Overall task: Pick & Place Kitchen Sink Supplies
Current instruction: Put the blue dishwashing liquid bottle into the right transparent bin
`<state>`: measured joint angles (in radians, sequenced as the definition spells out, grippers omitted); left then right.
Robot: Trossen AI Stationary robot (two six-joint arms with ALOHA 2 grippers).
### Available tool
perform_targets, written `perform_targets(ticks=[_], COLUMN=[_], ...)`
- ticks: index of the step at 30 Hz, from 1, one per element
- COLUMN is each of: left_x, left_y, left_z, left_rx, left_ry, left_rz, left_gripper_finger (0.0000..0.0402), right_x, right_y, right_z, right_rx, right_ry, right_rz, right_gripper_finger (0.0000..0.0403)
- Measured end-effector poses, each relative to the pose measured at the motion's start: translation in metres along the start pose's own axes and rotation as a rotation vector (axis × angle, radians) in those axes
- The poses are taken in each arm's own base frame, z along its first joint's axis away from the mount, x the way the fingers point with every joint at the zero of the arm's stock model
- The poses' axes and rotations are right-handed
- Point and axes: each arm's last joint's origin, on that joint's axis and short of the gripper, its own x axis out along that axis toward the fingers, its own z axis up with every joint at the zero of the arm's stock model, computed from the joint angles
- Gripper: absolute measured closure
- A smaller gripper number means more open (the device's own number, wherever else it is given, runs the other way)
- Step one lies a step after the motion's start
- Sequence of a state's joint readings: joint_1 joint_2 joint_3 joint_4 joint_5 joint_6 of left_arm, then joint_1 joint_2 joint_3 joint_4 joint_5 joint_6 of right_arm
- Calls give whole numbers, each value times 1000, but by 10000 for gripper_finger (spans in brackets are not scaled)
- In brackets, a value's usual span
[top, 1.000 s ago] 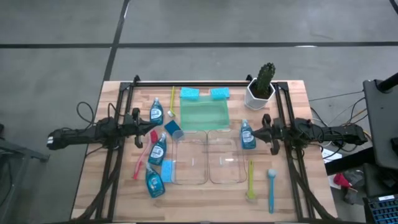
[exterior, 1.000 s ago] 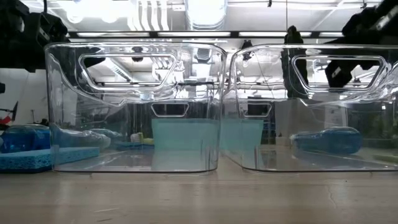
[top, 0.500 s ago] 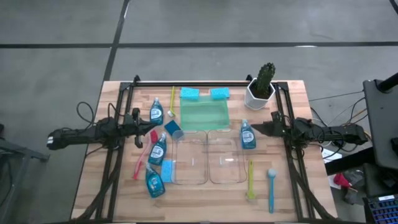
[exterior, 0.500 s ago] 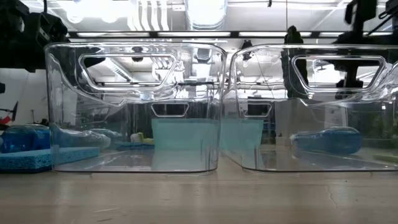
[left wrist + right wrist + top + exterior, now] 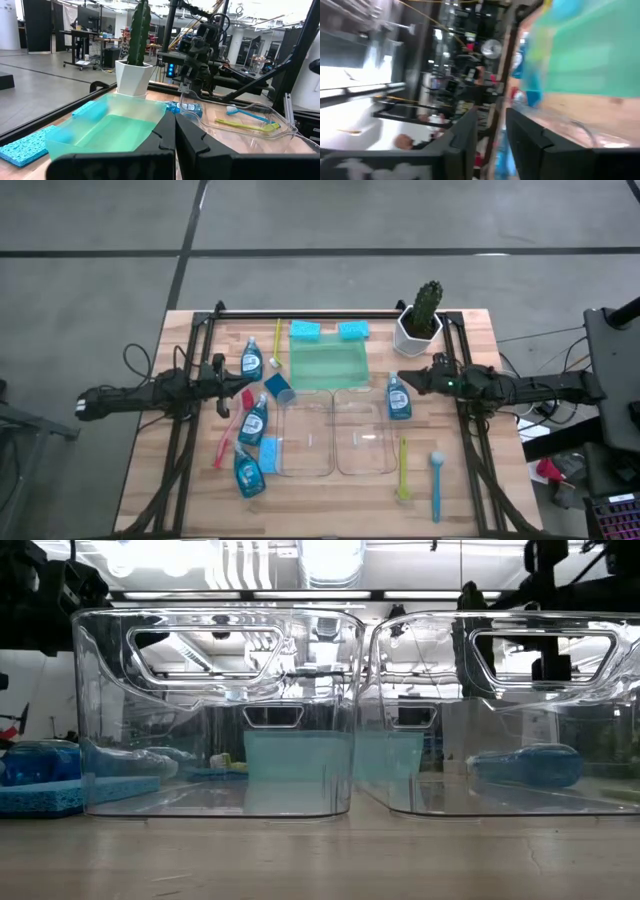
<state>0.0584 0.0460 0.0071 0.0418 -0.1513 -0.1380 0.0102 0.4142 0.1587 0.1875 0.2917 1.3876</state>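
Left gripper point(image 5: 222, 387) over the worktop's point(image 5: 150, 470) left side, fingers clenched on nothing, with three bottles point(image 5: 251, 363), a sponge point(image 5: 268, 452) and a red-pink brush point(image 5: 229, 432) lying near it. Mid-worktop: green tray point(image 5: 328, 366), two sponges point(image 5: 305, 331) beyond it, two clear bins point(image 5: 305, 438) in front. Right gripper point(image 5: 420, 381) just beside a lone bottle point(image 5: 399, 397), fingers parted, nothing visibly grasped; yellow-green brush point(image 5: 403, 469) and blue brush point(image 5: 437, 486) near the front right.
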Motion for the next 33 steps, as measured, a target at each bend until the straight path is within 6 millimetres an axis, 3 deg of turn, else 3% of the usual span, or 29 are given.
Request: perform_targets(ticks=[9, 16, 21, 27, 33], left_x=[0, 0, 0, 0, 0], left_y=[0, 0, 0, 0, 0], left_z=[0, 0, 0, 0, 0], left_rx=[0, 0, 0, 0, 0], left_ry=[-1, -1, -1, -1, -1], left_rz=[0, 0, 0, 0, 0], left_gripper_finger=[401, 401, 401, 401, 401], right_x=[12, 14, 22, 33, 37], right_y=[-5, -3, 10, 32, 41], right_z=[-4, -4, -2, -2, -1], right_rx=[-30, -31, -19, -121, -57], right_ry=[15, -12, -52, 0, -32], right_rz=[-88, -89, -151, -475, -833], right_gripper_finger=[197, 188, 190, 190, 190])
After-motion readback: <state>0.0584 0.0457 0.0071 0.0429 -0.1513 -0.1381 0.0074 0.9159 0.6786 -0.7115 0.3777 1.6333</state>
